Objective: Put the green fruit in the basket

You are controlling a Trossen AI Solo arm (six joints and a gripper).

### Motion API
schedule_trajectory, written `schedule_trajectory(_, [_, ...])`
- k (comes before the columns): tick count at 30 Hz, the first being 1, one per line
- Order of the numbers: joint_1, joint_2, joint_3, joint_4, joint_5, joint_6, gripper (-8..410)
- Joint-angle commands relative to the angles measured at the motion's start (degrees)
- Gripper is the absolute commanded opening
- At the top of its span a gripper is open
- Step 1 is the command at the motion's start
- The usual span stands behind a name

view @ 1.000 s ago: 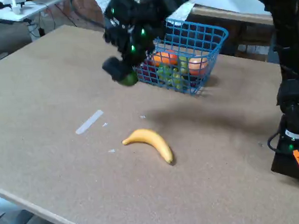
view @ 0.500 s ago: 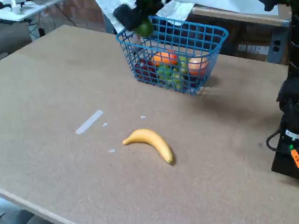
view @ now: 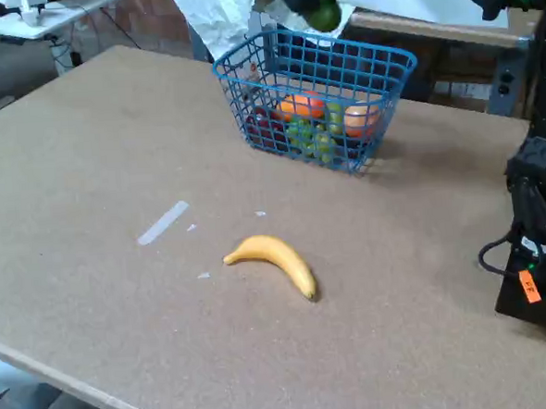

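Holding the green fruit (view: 325, 17), the claw (view: 311, 0) hangs above the basket's (view: 387, 94) far rim.
Banana (view: 276, 260) lies nearer on the bench (view: 86, 179).

One fixed view only, set high off the table's (view: 95, 169) near corner, looking down across it toward the basket (view: 314, 91) at the far side; the arm's base (view: 535, 244) stands at the right edge

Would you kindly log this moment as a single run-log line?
gripper: shut on green fruit | position: above basket far rim | fruit: not released | banana: on table
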State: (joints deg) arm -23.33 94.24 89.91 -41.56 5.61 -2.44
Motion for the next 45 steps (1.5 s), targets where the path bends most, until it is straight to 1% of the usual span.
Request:
schedule_trajectory(1, [-3.9,1.6,0.1,3.6,-0.4,0.9,164])
schedule_trajectory(5, [-5.5,5.1,0.1,5.0,-0.9,2.0,164])
schedule_trajectory(14, [-5.5,13.6,0.1,8.3,-0.8,2.9,164])
schedule_trajectory(21, [-5.5,18.5,0.1,9.6,-0.8,3.2,164])
schedule_trajectory(25, [-5.5,19.6,0.1,10.6,-1.8,3.2,164])
schedule_trajectory(29, [-5.5,19.1,0.1,11.1,-1.8,4.7,169])
schedule_trajectory(32, [-5.5,18.9,0.1,11.8,-1.8,4.8,193])
schedule_trajectory(34, [-5.6,18.9,0.1,12.1,-1.8,4.8,220])
schedule_trajectory(36, [-5.7,18.9,0.1,12.4,-1.8,4.7,253])
schedule_trajectory(42, [-5.8,18.9,0.1,14.6,-1.8,4.0,371])
schedule_trajectory(44, [-5.8,18.9,0.1,14.9,-1.8,4.0,401])
schedule_trajectory(45, [-5.8,18.9,0.1,14.9,-1.8,4.0,406])
